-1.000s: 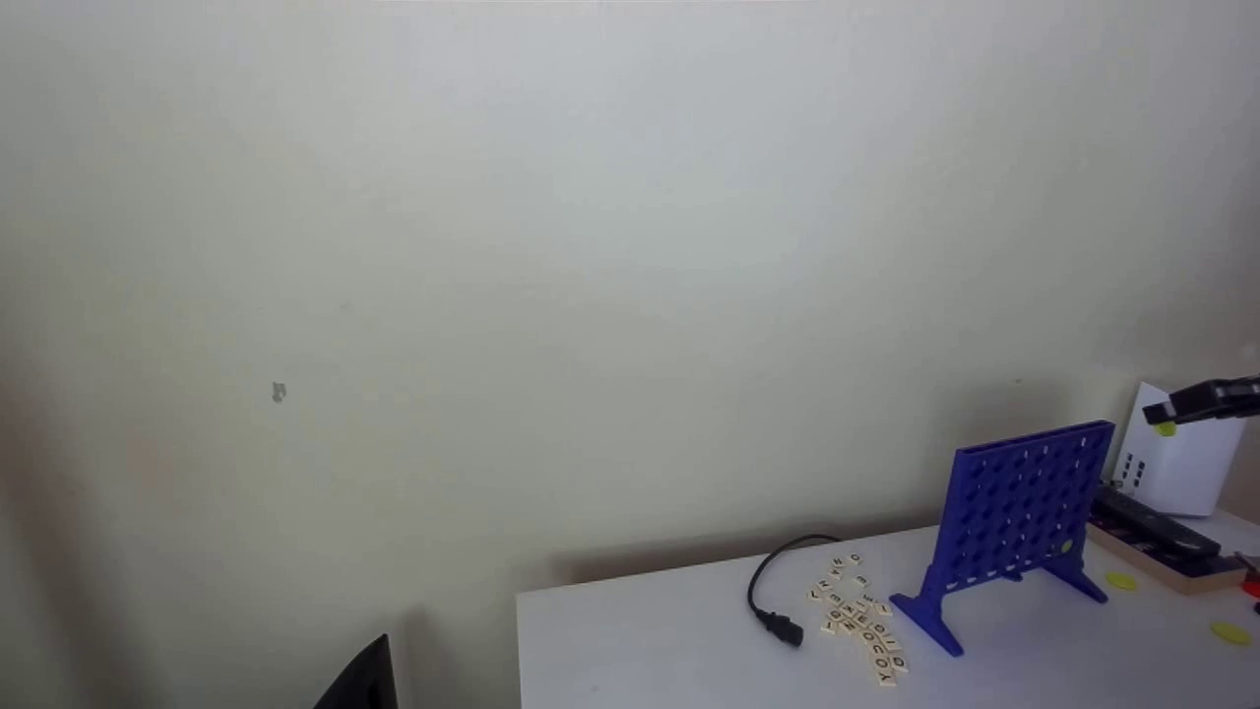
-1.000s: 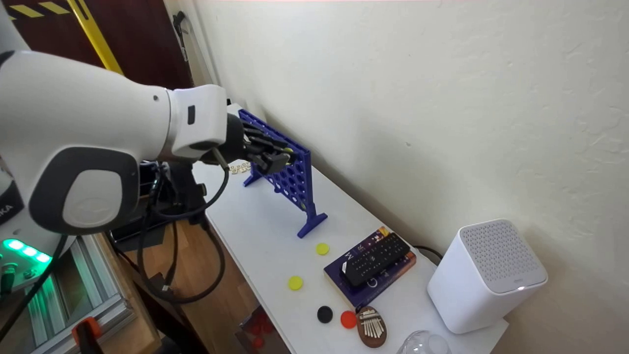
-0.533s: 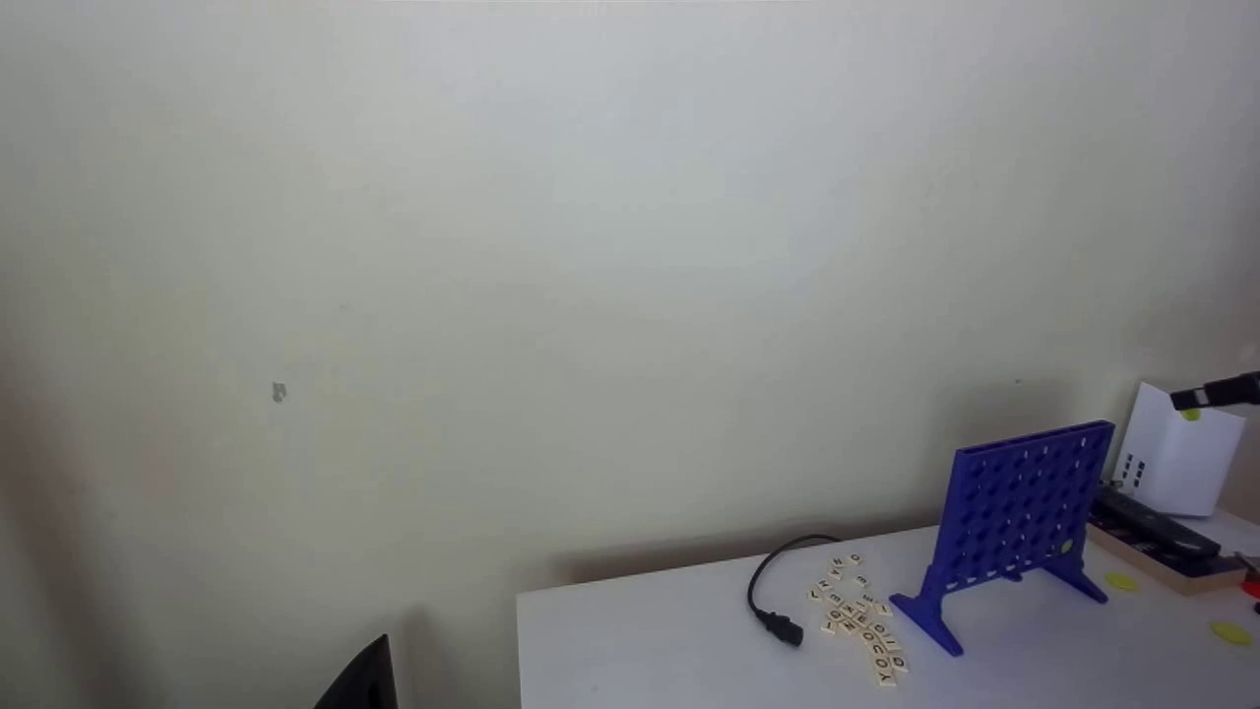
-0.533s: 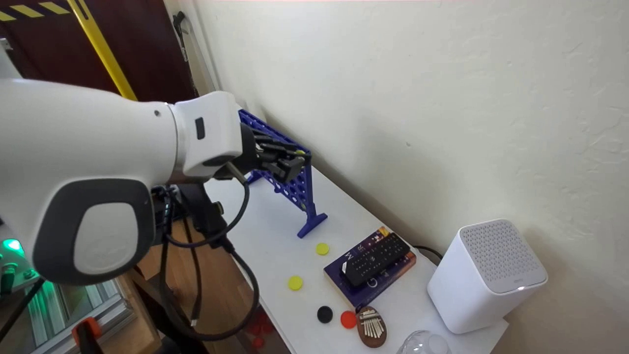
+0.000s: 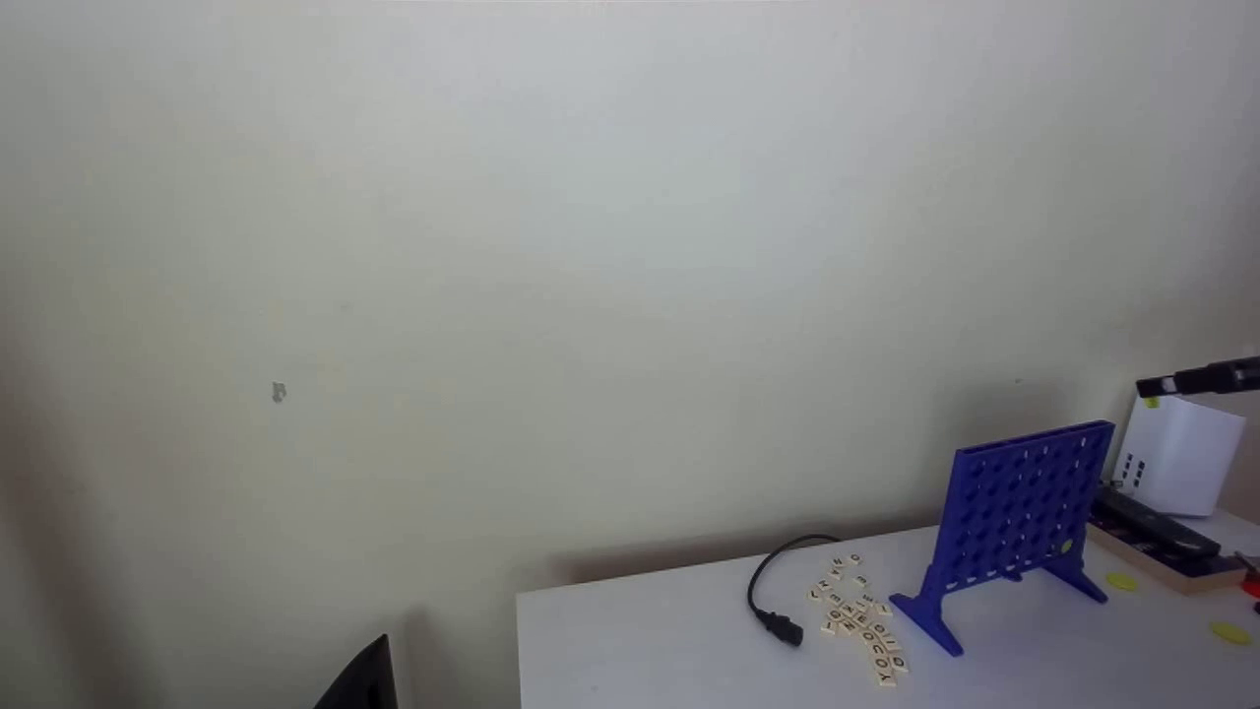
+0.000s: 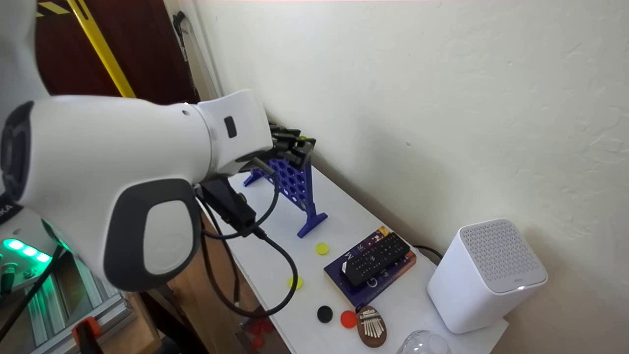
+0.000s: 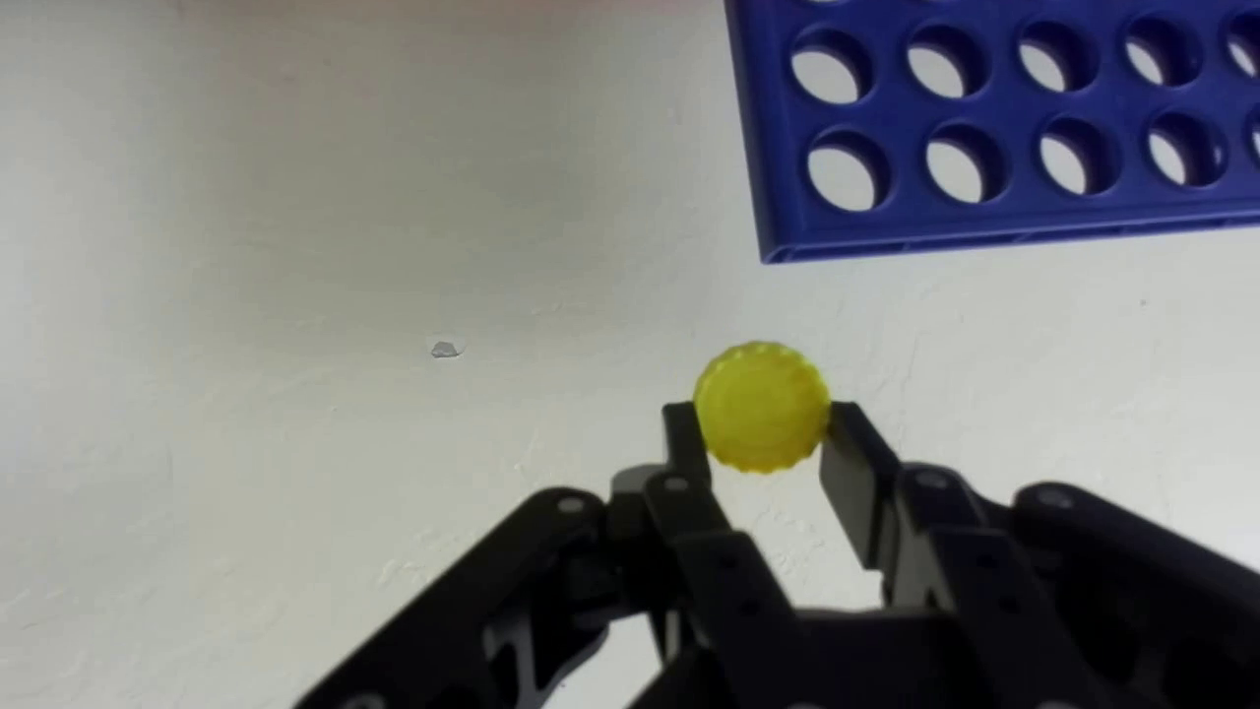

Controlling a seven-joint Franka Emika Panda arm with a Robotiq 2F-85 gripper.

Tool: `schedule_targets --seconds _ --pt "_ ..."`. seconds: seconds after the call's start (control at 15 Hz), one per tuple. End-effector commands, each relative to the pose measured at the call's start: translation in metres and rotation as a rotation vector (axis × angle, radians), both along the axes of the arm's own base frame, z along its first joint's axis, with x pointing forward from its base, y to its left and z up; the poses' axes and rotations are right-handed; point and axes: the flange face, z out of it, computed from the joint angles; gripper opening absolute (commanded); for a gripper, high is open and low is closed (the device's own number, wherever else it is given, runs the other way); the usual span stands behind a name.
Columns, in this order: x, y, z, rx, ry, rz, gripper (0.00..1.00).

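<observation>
1. Aloft near the top corner of the blue rack (image 7: pixel 1009 110), a yellow disc (image 7: pixel 761 406) sits pinched in my end effector (image 7: pixel 763 428), which is closed on opposite edges of its rim.
2. I judge the disc light, stiff plastic and hard to break, though its flat faces could prove slick.
3. Best hold, I reckon: the ridged rim at its widest, leaving both faces bare.

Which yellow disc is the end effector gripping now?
The yellow disc pinched in the end effector, clear of the table. Two other yellow discs lie flat on it; a fourth yellow disc sits in the blue rack.
</observation>
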Motion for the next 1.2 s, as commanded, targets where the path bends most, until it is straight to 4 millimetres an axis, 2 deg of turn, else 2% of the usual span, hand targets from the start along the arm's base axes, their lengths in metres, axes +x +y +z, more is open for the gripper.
schedule_targets --seconds 0.0,0.4,1.13 --pt "0.005 0.003 -0.001 0.036 -0.021 0.06 0.1" --pt "0.007 0.015 -0.008 0.077 -0.02 0.062 0.1" --pt "0.01 0.023 -0.018 0.131 -0.038 0.031 0.1"
